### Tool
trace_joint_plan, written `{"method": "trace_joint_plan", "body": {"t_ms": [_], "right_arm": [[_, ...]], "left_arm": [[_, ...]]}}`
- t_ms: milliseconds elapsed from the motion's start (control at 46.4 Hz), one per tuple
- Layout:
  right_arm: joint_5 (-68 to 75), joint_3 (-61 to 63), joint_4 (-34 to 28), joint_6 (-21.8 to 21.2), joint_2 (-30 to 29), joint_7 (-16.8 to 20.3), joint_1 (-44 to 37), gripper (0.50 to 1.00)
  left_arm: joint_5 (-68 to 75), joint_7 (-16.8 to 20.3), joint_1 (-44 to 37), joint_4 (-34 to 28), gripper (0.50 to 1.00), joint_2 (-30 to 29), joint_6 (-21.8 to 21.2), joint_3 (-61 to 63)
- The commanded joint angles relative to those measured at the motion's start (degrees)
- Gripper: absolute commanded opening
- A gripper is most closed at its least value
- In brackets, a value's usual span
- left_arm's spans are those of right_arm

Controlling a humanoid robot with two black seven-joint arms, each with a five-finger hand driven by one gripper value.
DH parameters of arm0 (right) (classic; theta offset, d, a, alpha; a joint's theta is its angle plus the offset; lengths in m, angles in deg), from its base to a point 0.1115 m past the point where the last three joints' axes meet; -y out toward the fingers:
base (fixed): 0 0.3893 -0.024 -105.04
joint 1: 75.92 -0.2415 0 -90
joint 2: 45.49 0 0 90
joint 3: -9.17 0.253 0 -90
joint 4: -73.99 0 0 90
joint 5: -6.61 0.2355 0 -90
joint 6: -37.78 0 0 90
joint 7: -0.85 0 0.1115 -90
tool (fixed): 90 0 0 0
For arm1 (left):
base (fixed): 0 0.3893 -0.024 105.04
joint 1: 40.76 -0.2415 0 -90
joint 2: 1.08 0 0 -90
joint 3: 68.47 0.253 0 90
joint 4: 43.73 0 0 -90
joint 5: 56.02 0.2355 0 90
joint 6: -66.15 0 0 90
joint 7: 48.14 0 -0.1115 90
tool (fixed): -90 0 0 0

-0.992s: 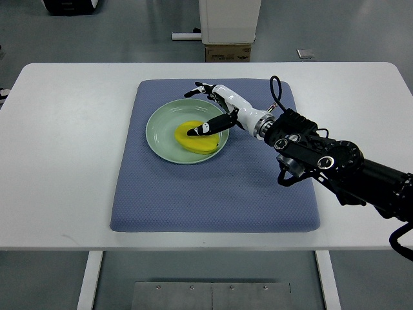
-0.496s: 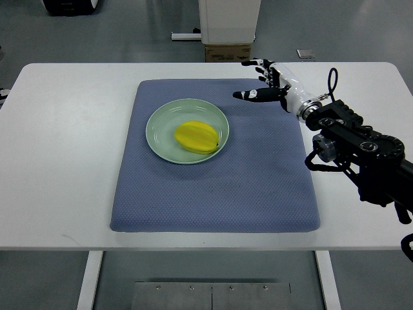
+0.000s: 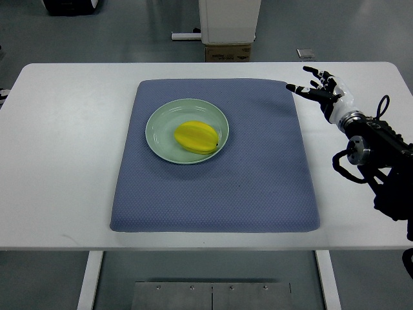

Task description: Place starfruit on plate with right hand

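Note:
A yellow starfruit (image 3: 197,137) lies on the pale green plate (image 3: 161,126), toward its right side. The plate rests on the upper left part of a blue mat (image 3: 213,187). My right hand (image 3: 314,86) hovers over the white table just past the mat's upper right corner, well clear of the plate. Its fingers are spread and hold nothing. The black right forearm (image 3: 377,155) runs back to the picture's right edge. No left arm shows.
The white table (image 3: 64,142) surrounds the mat on all sides. Beyond its far edge stand a white pedestal with a cardboard box (image 3: 228,51) and a small grey item (image 3: 306,54) on the floor.
My right hand let go of the starfruit on the plate, then drew back to the right, from the plate across the mat's top edge to beyond its right corner.

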Motion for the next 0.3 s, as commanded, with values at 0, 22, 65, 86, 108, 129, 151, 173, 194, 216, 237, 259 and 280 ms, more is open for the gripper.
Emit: {"method": "trace_joint_plan", "body": {"t_ms": [0,22,65,86,108,129,151,173,194,216,237,259,280], "right_arm": [[0.0,1.2,-0.1,0.1,0.5,-0.5,1.0,1.000],[0.0,1.2,-0.1,0.2,0.7,-0.5,1.2,1.000],[0.0,1.2,-0.1,0.3,0.8,-0.5,1.5,1.000],[0.0,1.2,-0.1,0.3,0.8,-0.5,1.6,1.000],[0.0,1.2,-0.1,0.3,0.8,-0.5,1.9,1.000],[0.0,1.2,-0.1,0.3,0.8,-0.5,2.1,1.000],[0.0,1.2,-0.1,0.3,0.9,-0.5,2.3,1.000],[0.0,1.2,-0.1,0.3,0.9,-0.5,2.3,1.000],[0.0,1.2,-0.1,0.3,0.9,-0.5,2.4,1.000],[0.0,1.2,-0.1,0.3,0.9,-0.5,2.4,1.000],[0.0,1.2,0.0,0.3,0.9,-0.5,2.4,1.000],[0.0,1.2,0.0,0.3,0.9,-0.5,2.4,1.000],[0.0,1.2,0.0,0.3,0.9,-0.5,2.5,1.000]], "left_arm": [[0.0,0.0,0.0,0.0,1.000,0.0,0.0,0.0],[0.0,0.0,0.0,0.0,1.000,0.0,0.0,0.0],[0.0,0.0,0.0,0.0,1.000,0.0,0.0,-0.1],[0.0,0.0,0.0,0.0,1.000,0.0,0.0,0.0],[0.0,0.0,0.0,0.0,1.000,0.0,0.0,-0.1],[0.0,0.0,0.0,0.0,1.000,0.0,0.0,0.0],[0.0,0.0,0.0,0.0,1.000,0.0,0.0,0.0],[0.0,0.0,0.0,0.0,1.000,0.0,0.0,0.0],[0.0,0.0,0.0,0.0,1.000,0.0,0.0,-0.1],[0.0,0.0,0.0,0.0,1.000,0.0,0.0,0.0],[0.0,0.0,0.0,0.0,1.000,0.0,0.0,0.0],[0.0,0.0,0.0,0.0,1.000,0.0,0.0,-0.1],[0.0,0.0,0.0,0.0,1.000,0.0,0.0,0.0]]}}
